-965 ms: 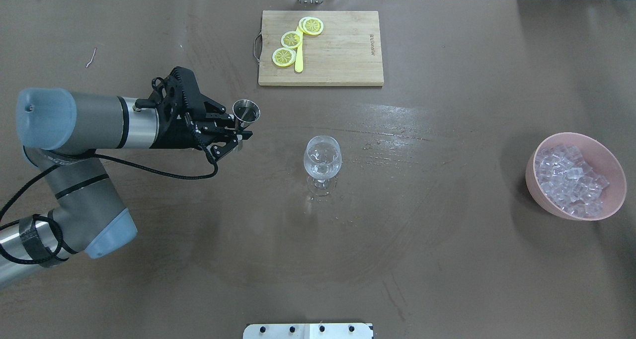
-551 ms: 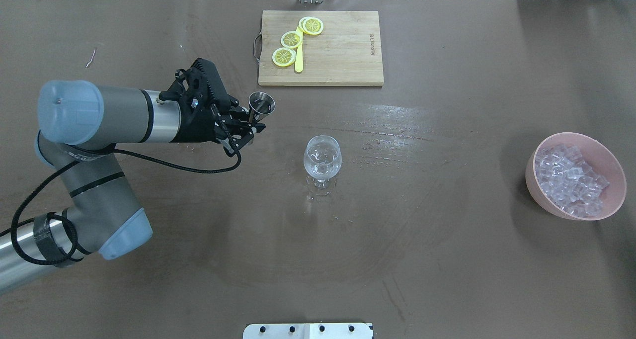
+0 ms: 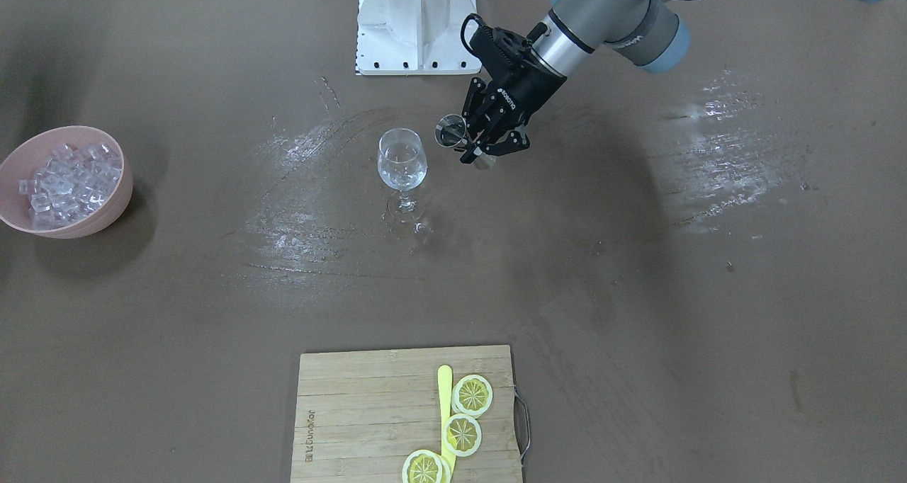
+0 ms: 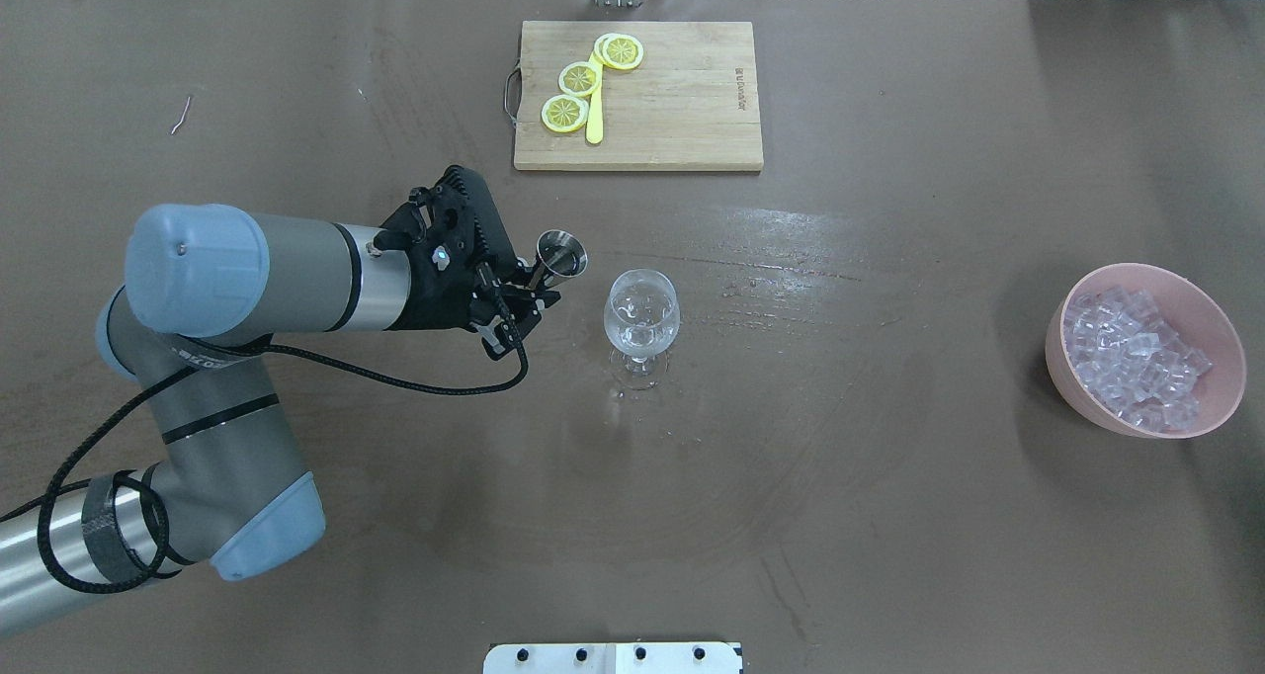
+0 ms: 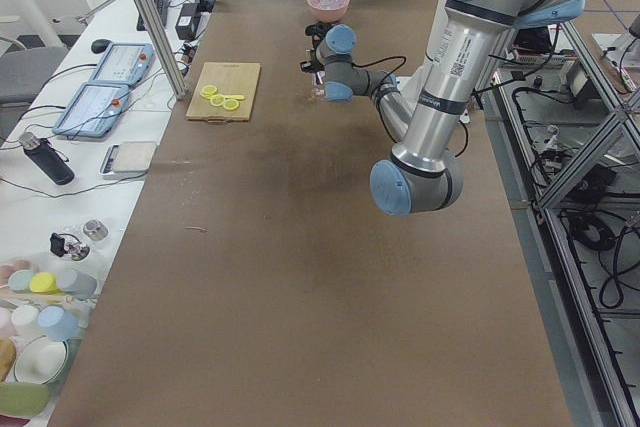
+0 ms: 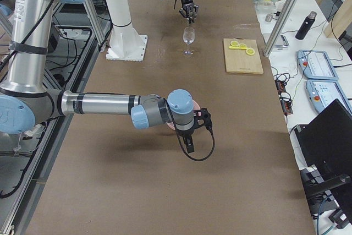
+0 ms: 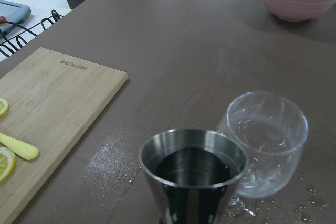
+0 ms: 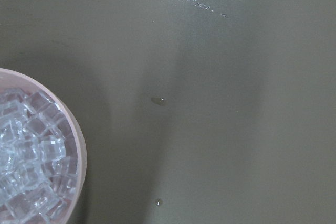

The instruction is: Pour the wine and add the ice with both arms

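Note:
My left gripper (image 4: 527, 295) is shut on a steel jigger (image 4: 560, 257) and holds it above the table, just left of the wine glass (image 4: 641, 316). In the left wrist view the jigger (image 7: 193, 174) is upright next to the glass (image 7: 265, 140); its inside is dark and I cannot make out the wine. The ice (image 4: 1137, 353) fills a pink bowl (image 4: 1077, 399) at the right. My right gripper (image 6: 189, 146) shows only in the exterior left and right views, hanging beside that bowl; I cannot tell if it is open. The right wrist view shows the ice (image 8: 31, 150) and bowl rim (image 8: 79, 150).
A wooden cutting board (image 4: 672, 96) with lemon slices (image 4: 580, 78) and a yellow stick lies at the far middle. Wet streaks and drops mark the table around the glass. The white pedestal base (image 3: 414, 23) stands in front of the glass, at the near edge.
My left arm has carried the jigger to the right and toward the robot's side, from well left of the glass to right beside its rim. The glass and bowl have not moved.

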You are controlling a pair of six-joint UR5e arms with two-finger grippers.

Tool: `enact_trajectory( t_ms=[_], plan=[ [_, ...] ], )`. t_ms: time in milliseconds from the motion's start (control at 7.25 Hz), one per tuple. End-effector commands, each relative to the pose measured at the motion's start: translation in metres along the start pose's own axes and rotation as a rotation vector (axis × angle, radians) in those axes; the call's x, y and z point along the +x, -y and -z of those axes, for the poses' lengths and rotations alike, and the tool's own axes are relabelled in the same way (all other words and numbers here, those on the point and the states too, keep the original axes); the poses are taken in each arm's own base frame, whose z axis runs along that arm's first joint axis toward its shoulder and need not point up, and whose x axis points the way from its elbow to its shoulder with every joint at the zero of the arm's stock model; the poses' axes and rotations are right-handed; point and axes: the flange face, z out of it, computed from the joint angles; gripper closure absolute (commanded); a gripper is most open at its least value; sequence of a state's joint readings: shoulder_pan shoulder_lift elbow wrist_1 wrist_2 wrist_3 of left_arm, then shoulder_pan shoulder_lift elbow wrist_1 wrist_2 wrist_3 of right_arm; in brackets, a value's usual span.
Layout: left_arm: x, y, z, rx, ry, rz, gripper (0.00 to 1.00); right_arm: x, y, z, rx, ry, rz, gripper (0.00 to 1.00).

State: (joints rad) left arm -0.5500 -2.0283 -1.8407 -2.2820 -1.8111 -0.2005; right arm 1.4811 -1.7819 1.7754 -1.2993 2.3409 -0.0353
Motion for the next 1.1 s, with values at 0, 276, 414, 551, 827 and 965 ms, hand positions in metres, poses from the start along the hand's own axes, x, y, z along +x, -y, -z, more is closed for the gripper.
enact_trajectory(
  t_ms=[0, 276, 414, 551, 827, 965],
  plan=[
    [0.011, 0.01, 0.0, -0.031, -0.008, -0.006, 1.0, 0.001, -0.001, 0.0, -0.001, 0.0, -0.002, 0.0],
    [0.024, 0.005, -0.009, -0.06, 0.006, -0.006, 1.0, 0.002, -0.004, -0.001, -0.005, 0.0, -0.006, 0.0],
    [0.032, 0.008, -0.011, -0.077, 0.004, -0.006, 1.0, 0.002, -0.004, -0.001, -0.005, 0.0, -0.006, 0.0],
    [0.036, 0.026, -0.007, -0.112, 0.009, -0.005, 1.0, 0.002, -0.004, -0.001, -0.005, 0.0, -0.006, 0.0],
    [0.041, 0.041, -0.006, -0.147, 0.014, -0.017, 1.0, 0.003, -0.005, -0.003, -0.008, 0.002, -0.009, 0.0],
    [0.042, 0.046, -0.009, -0.182, 0.018, -0.029, 1.0, 0.004, -0.006, -0.004, -0.011, 0.0, -0.012, 0.0]
  ],
)
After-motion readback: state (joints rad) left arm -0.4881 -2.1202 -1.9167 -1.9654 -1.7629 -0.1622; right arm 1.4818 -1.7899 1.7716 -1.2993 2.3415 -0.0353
